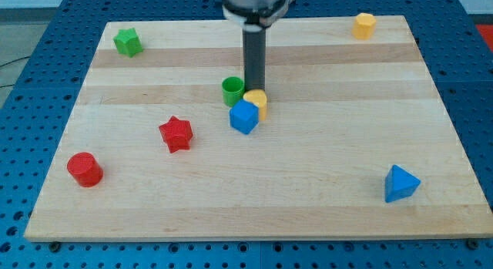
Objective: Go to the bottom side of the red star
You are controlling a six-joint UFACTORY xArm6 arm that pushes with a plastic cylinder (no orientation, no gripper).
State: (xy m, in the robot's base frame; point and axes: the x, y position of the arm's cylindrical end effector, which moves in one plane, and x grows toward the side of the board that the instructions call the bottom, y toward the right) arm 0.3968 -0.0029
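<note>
camera view: a pale wooden board [308, 200] is seen on a blue perforated table [477, 38], with a straight dark rod [254, 57] coming down from the view's top. no gripper is fitted, so nothing can be said to be open, closed or holding; my tip [254, 90] is set on the board in a tight cluster, just beside the green cylinder block [233, 91] on its right and touching or nearly touching the top of the yellow block [257, 100], whose shape is partly hidden. the blue cube block [243, 116] is pressed against the yellow one on the bottom side.

the red star block [176, 133] is found down and to the view's left of the cluster, apart from it, with bare board below it. a red cylinder block [85, 169] lies further to the bottom left.

a direct diagonal path is judged risky: the green cylinder and blue cube could be dragged along, and the star could be struck on its upper right and shifted. a sweep too far left could nudge the red cylinder.

also seen are a green star-like block [128, 42], a yellow hexagonal block [364, 25] and a blue triangular block [400, 183], all well away. no containers are present, so nothing is held in any.
</note>
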